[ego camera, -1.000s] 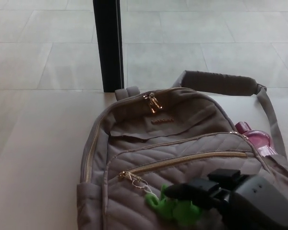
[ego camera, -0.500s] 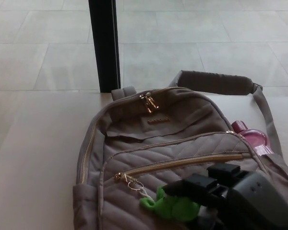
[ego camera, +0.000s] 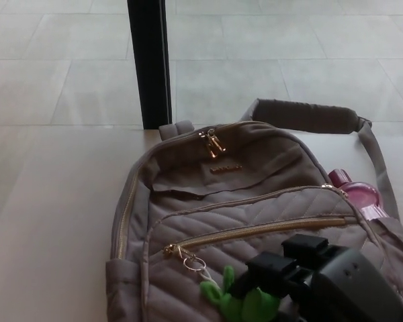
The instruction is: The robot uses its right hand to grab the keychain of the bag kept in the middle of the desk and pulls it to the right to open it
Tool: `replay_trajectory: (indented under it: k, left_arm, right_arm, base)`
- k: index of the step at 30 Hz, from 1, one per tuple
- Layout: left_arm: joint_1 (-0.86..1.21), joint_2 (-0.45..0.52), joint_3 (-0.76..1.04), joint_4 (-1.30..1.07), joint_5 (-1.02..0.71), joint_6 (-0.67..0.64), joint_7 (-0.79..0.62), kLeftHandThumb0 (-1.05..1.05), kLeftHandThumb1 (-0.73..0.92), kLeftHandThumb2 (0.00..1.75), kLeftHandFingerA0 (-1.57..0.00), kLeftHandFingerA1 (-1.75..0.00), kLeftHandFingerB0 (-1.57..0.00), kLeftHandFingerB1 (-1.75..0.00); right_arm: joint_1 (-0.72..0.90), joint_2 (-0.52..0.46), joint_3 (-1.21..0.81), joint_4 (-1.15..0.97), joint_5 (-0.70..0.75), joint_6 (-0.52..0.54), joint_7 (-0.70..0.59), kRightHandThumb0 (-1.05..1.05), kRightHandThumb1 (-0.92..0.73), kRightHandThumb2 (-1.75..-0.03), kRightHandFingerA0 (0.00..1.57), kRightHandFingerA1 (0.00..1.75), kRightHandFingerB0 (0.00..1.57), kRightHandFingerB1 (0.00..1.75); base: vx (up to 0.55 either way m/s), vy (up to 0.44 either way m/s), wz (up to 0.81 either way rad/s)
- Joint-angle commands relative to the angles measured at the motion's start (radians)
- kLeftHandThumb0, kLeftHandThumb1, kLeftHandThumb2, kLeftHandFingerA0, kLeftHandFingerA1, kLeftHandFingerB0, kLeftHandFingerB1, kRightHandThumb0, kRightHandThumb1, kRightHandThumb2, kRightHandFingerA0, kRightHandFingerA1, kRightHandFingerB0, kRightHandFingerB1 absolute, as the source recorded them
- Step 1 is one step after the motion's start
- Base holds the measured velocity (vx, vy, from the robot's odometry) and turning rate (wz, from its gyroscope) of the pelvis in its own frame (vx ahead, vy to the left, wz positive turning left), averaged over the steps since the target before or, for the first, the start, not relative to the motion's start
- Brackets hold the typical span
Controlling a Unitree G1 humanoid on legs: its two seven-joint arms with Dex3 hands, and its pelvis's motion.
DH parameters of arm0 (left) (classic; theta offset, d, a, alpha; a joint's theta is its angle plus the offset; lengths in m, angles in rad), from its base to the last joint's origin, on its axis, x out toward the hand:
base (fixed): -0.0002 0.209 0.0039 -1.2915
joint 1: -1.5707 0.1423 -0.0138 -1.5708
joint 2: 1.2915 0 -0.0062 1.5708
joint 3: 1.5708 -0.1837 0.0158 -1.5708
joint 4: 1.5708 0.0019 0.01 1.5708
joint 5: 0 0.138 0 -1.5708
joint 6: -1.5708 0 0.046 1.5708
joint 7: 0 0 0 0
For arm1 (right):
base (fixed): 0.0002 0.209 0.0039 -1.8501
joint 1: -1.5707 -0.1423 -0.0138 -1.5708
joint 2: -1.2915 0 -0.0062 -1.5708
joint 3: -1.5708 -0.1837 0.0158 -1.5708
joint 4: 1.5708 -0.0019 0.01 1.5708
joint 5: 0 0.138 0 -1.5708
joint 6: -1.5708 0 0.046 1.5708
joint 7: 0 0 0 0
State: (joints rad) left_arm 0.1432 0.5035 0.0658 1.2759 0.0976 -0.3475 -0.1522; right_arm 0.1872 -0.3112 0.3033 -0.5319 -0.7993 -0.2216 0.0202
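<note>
A grey quilted backpack (ego camera: 242, 181) lies flat on the desk in the head view. Its front pocket has a gold zipper (ego camera: 269, 230) with the pull at the left end (ego camera: 178, 251). A ring and a green keychain (ego camera: 238, 303) hang from that pull. My right hand (ego camera: 302, 278) comes in from the lower right and lies over the pocket. Its black fingers (ego camera: 265, 272) rest on the right part of the keychain. Whether they are closed on it is hidden.
A pink bottle (ego camera: 359, 194) sticks out of the bag's right side pocket. The shoulder strap (ego camera: 309, 115) loops behind the bag. A black post (ego camera: 150, 64) stands at the desk's far edge. Pale tabletop (ego camera: 47, 221) stretches to the left.
The camera has shifted slightly. My right hand has moved a little lower in the picture, and it covers more of the green keychain. The zipper pull stays at the left end.
</note>
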Motion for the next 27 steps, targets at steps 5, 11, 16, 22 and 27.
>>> replay_trajectory:
  k: [5,11,16,22,27]
  left_arm:
    - [0.007,0.01,0.002,0.002,0.007,-0.033,0.012,-0.83,0.89,0.67,-0.8,-0.61,-0.61,-0.42]
    - [0.011,0.013,-0.013,-0.003,0.022,-0.04,0.025,-0.8,0.92,0.68,-0.81,-0.6,-0.62,-0.42]
    - [0.016,0.01,-0.002,-0.007,0.007,-0.042,0.022,-0.82,0.72,1.11,-0.76,-0.68,-0.56,-0.57]
    - [0.02,0.01,-0.007,-0.004,0.016,-0.042,0.037,-0.82,0.92,0.71,-0.81,-0.61,-0.63,-0.44]
    - [0.028,0.016,-0.022,-0.019,0.03,-0.049,0.047,-0.85,0.92,0.72,-0.78,-0.61,-0.64,-0.44]
  right_arm:
    - [0.053,0.017,-0.018,0.029,0.015,0.043,0.032,-0.22,-0.38,-1.33,1.05,1.75,0.87,1.56]
    - [0.047,0.032,-0.012,0.037,0.034,0.017,0.004,-0.25,-0.38,-1.32,1.12,1.75,0.9,1.52]
    - [0.015,0.04,-0.017,0.033,0.024,0.008,-0.01,-0.34,-0.37,-1.25,1.4,1.56,1.03,1.29]
    - [-0.053,0.028,-0.078,0.021,0.045,0.029,0.015,-0.26,-0.39,-1.24,1.09,1.75,0.79,1.64]
    - [-0.17,0.022,-0.164,0.006,0.105,0.093,0.087,-0.23,-0.34,-1.29,1.08,1.75,0.76,1.75]
  base:
    - [0.0,0.0,0.0]
    - [0.0,0.0,0.0]
    - [0.0,0.0,0.0]
    - [0.0,0.0,0.0]
    - [0.0,0.0,0.0]
